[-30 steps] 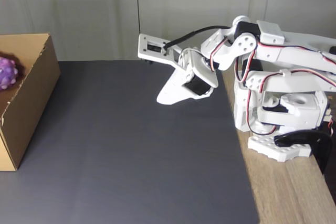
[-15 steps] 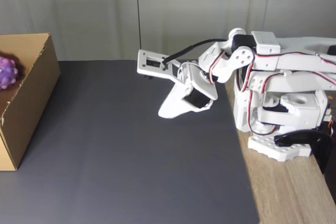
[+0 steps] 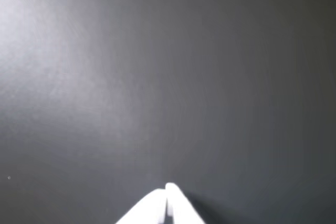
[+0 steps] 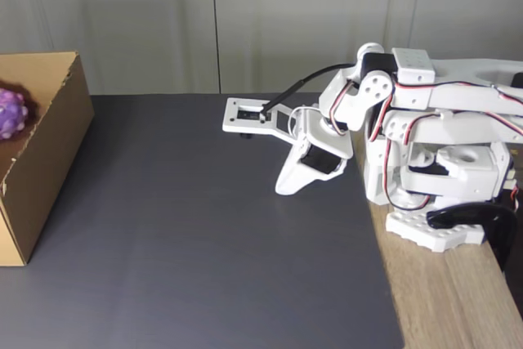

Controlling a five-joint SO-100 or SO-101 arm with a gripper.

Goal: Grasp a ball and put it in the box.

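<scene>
Far left in the fixed view, the purple knobbly ball (image 4: pixel 11 113) sits inside the cardboard box (image 4: pixel 51 140). Well apart to the right, the white gripper (image 4: pixel 285 188) points down at the dark table (image 4: pixel 196 267), fingers closed together and empty.

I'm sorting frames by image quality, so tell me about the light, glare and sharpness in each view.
Wrist view: a soft pale sheen spreads across the upper left of the dark mat, the right side is darker, and the white tips of the hand look overexposed and soft. Fixed view: even, diffuse light, sharp throughout, with only faint shadow under the hand; the ball in the box is cropped by the left edge.
</scene>
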